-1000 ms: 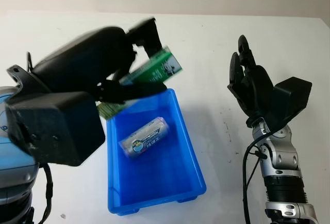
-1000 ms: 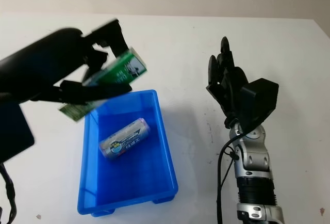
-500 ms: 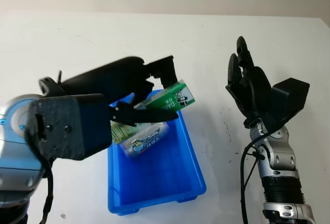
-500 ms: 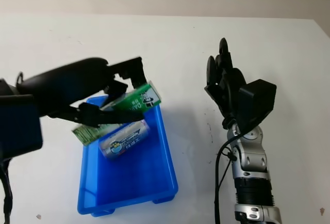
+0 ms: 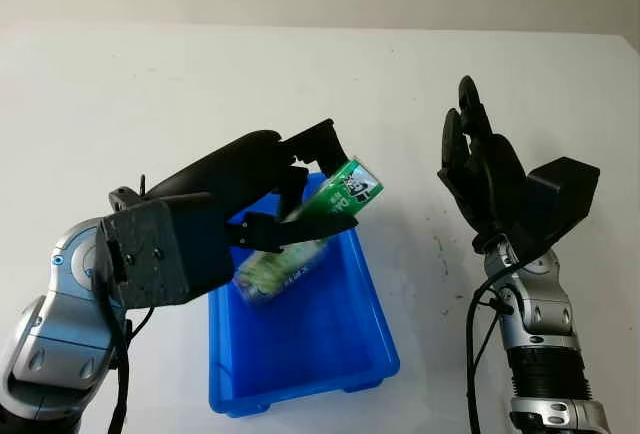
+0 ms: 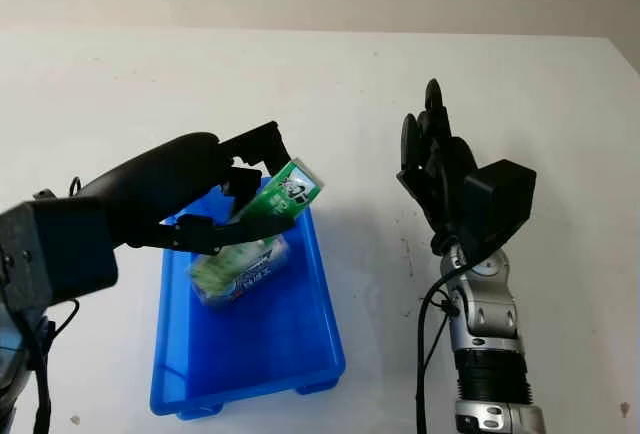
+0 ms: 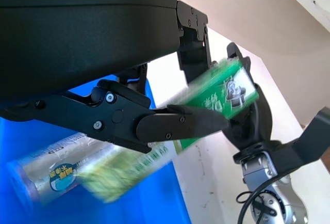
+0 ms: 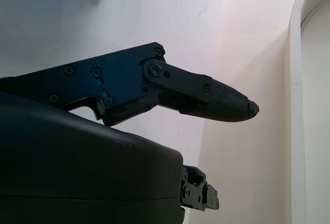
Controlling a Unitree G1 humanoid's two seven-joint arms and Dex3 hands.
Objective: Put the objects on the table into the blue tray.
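A: Right, entry for this moment, largest item first. White table; the blue tray sits toward its near edge, left of centre.

B: Tray contents?

A: One clear-wrapped cylindrical pack with a blue and white label, lying on the tray floor toward the far end, partly hidden under the left hand.

B: And the left hand?

A: Above the tray's far end, fingers closed on the green box. The box is held tilted: its printed end sticks up past the tray's far right corner, its lower end points down into the tray, just above the cylinder.

B: Right hand?

A: Raised over the table to the right of the tray, well apart from it, open, holding nothing.

B: Handling notes on the box?

A: Judgement only: looks like thin printed carton, so light, fairly stiff along its length, easy to crush across the flat faces. Glossy surface, may slip. The pinch across the long faces near the middle seems the sensible hold; a grip at one end would let it swing.

B: Risk on release?

A: It could land on the cylinder and roll or tip onto the rim. Lower end is already inside the walls, so likely fine
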